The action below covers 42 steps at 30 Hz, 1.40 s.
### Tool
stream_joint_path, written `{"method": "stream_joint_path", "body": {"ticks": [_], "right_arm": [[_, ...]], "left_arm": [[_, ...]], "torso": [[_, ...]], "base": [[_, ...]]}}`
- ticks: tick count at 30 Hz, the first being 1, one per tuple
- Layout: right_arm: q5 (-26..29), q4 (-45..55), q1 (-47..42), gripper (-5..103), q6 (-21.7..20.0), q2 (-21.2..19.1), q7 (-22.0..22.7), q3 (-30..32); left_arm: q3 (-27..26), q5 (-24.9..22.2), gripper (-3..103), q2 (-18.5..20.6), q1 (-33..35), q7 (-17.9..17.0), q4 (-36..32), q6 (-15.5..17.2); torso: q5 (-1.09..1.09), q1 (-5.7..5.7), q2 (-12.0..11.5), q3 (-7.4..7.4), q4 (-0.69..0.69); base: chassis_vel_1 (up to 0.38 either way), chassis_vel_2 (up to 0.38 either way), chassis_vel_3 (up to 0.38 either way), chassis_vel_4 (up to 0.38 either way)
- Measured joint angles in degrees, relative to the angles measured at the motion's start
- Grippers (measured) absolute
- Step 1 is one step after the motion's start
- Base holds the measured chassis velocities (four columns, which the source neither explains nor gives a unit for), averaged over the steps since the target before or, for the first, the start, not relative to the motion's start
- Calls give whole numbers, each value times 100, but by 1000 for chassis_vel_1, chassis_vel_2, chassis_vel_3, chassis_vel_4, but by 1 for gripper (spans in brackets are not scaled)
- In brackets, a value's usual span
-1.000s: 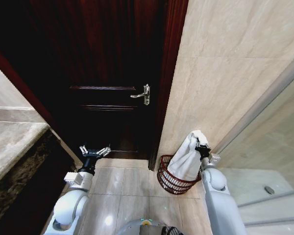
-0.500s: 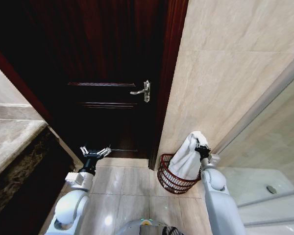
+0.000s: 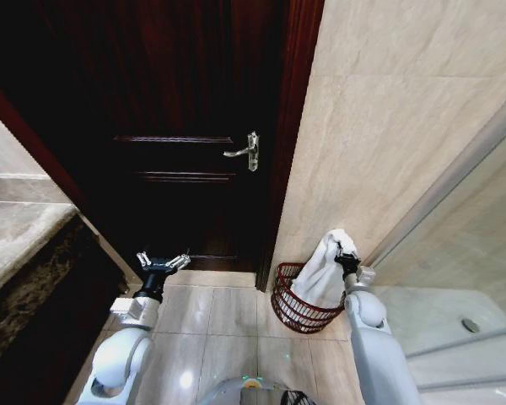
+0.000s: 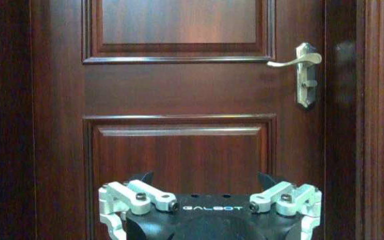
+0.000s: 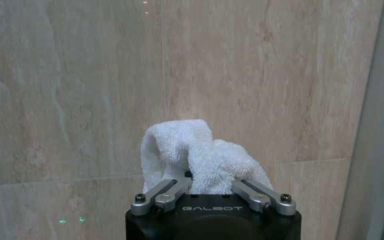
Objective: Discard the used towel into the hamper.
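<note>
Two arms: both raised in front of the robot, well apart.
Door (image 3: pixel 185 143): dark wood, lever handle (image 3: pixel 244 153), facing the left arm.
Wall (image 3: pixel 388 126): beige tile, behind the hamper.
Hamper (image 3: pixel 297 302): on the floor at the wall's foot, beside the door frame.
Towel (image 3: pixel 322 272): white, hanging into the hamper.
Right gripper (image 3: pixel 347 260): fingers clenched on the towel's top, above the hamper's rim.
Left gripper (image 3: pixel 162 263): fingers spread, holding nothing.

the head camera looked steeply down from above toward the dark door (image 3: pixel 185 143). the left wrist camera faced that door (image 4: pixel 178 100) squarely and nearer, sharing its handle (image 3: pixel 244 153); the right wrist camera faced the beige wall (image 5: pixel 78 90) beside the door.
</note>
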Motion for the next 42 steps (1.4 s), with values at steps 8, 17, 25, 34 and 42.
{"method": "stream_joint_path", "body": {"ticks": [8, 17, 25, 34, 42], "right_arm": [[-16, -133, 7, 10, 39, 20, -3, 14], [-65, -197, 48, 10, 52, 116, -4, -5], [-29, 56, -45, 10, -53, 364, 20, -166], [3, -293, -23, 10, 32, 226, 35, 18], [-20, -361, -84, 10, -52, 190, -29, 27]], "left_arm": [[6, 7, 100, -6, -4, -1, 26, -14], [-10, 13, 100, -20, 14, -1, 33, -39], [-4, 20, 100, -26, 8, -1, 46, -48], [4, 38, 100, -31, -1, 3, 93, -71], [59, 89, 100, -76, -16, 15, 111, -84]], "torso": [[0, -88, -207, -118, 0], [0, -194, -449, -254, 0], [0, -289, -669, -379, 0], [0, -381, -901, -518, 1], [1, -469, -1114, -644, 0]], "base": [[0, 0, 0, 0], [0, 0, 0, 0], [0, 0, 0, 0], [0, 0, 0, 0], [0, 0, 0, 0]]}}
